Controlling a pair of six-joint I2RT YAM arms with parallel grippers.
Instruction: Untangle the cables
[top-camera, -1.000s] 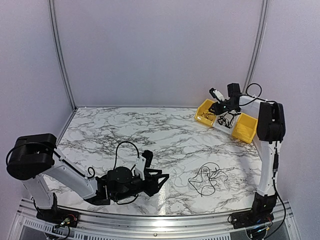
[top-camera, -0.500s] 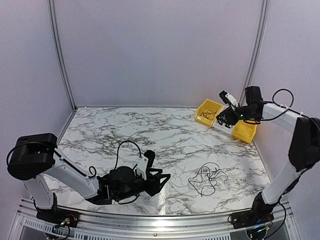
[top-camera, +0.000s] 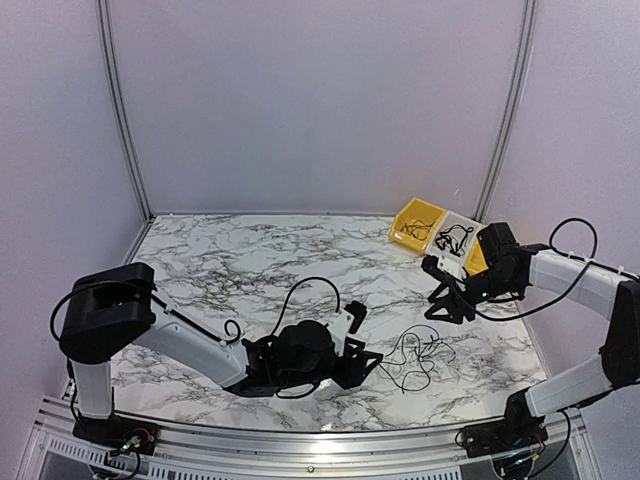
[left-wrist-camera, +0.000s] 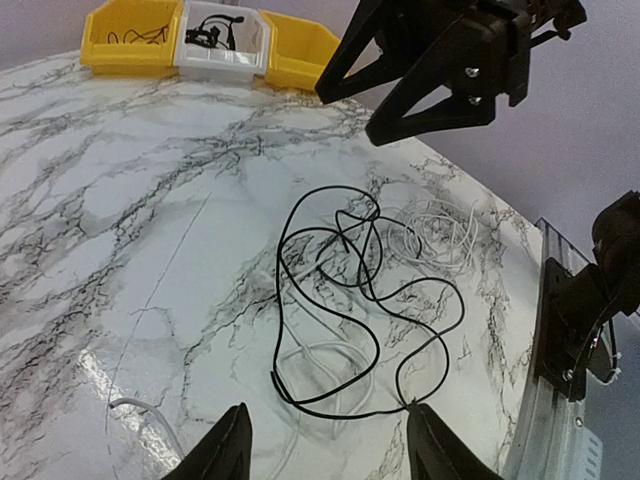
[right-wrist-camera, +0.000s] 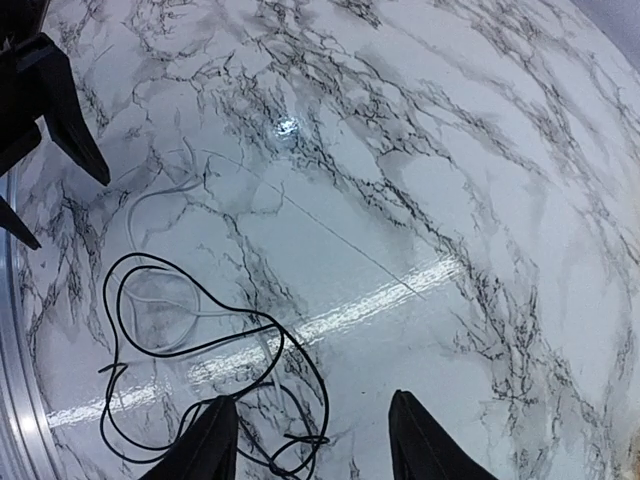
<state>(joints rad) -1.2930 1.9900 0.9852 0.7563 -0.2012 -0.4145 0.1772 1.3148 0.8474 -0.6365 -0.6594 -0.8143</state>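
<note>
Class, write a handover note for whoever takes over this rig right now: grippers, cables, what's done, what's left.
Left gripper: open, empty, low, on the near side of the tangle.
Right gripper: open, empty, hovering on its far side.
The tangle lies loose on the table; more strands sit in the bins.
Done: some strands binned. Left: separate the tangle; nothing gripped yet.

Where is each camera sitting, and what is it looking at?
Top external: high behind the robot, looking down on the table; the left gripper and right gripper show either side of the cables.
Left wrist: on the left wrist, looking across the cables toward the yellow bins; its own fingertips show at the bottom.
Right wrist: on the right wrist, looking down at the table; its own fingertips show at the bottom.
Shared: both wrist views see the cables and the other gripper.
</note>
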